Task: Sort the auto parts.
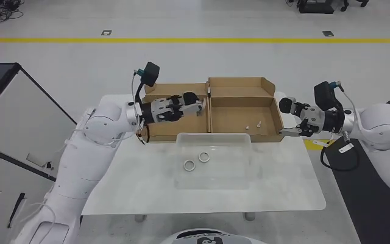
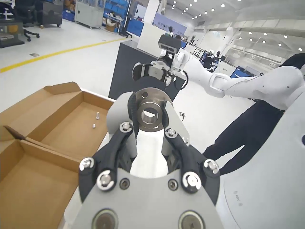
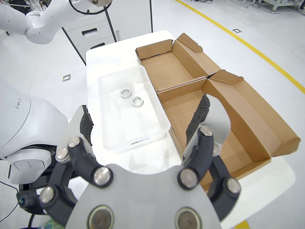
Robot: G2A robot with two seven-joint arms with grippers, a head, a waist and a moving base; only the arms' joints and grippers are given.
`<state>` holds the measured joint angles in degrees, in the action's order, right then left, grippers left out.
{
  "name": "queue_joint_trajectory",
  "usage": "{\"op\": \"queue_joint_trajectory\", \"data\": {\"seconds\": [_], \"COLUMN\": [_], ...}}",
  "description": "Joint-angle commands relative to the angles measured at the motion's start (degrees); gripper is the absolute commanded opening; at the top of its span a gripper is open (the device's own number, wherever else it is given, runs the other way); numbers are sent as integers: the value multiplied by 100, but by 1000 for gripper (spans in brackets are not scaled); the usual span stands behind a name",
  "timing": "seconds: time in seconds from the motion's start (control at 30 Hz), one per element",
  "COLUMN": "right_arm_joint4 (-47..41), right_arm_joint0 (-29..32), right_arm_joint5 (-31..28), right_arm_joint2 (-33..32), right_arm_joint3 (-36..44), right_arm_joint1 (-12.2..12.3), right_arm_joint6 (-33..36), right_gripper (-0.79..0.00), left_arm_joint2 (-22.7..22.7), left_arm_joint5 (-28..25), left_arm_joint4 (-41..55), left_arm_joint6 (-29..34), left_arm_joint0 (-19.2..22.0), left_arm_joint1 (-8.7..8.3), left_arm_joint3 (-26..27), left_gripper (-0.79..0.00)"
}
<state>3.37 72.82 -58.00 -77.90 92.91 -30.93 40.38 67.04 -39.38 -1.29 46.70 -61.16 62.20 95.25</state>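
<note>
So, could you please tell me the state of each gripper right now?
Left gripper: closed on a metal flange.
Right gripper: open, empty.

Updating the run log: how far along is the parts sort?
Not done yet: two pins in the right box. In hand: a flange in the left jaws, over the left box. Left: two rings in the tray; right jaws open, empty.

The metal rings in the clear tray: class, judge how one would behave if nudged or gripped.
Both rings lie flat, so a nudge would probably slide one across the smooth tray rather than roll it. Polished metal looks rigid, likely slippery to grip.
</note>
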Motion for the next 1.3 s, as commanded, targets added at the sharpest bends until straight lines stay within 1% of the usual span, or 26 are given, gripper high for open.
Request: {"op": "queue_joint_trajectory", "data": {"seconds": [0.0,0.1,0.17,0.43,0.67,0.87,1.13,1.27], "right_arm_joint4": [0,0,0,0,0,0,0,0], "right_arm_joint0": [0,0,0,0,0,0,0,0], "right_arm_joint5": [0,0,0,0,0,0,0,0], "right_arm_joint2": [0,0,0,0,0,0,0,0], "right_arm_joint3": [0,0,0,0,0,0,0,0], "right_arm_joint1": [0,0,0,0,0,0,0,0], "right_arm_joint6": [0,0,0,0,0,0,0,0], "right_gripper": [0,0,0,0,0,0,0,0], "left_arm_joint2": [-145,-357,-586,-1400,-1891,-2249,-2720,-2944], "left_arm_joint5": [-11,8,35,112,80,-37,-199,-141], "left_arm_joint4": [-276,-595,-950,-1807,-2471,-3176,-4083,-4351], "left_arm_joint6": [-33,-110,-173,-553,-749,-969,-1336,-1504], "left_arm_joint0": [111,331,591,1476,2059,2394,2709,2853], "left_arm_joint1": [24,70,126,385,577,718,920,1055], "left_arm_joint3": [-139,-359,-567,-1440,-2232,-2760,-3405,-3766], "left_gripper": [-785,-785,-785,-785,-785,-785,-785,-785]}}
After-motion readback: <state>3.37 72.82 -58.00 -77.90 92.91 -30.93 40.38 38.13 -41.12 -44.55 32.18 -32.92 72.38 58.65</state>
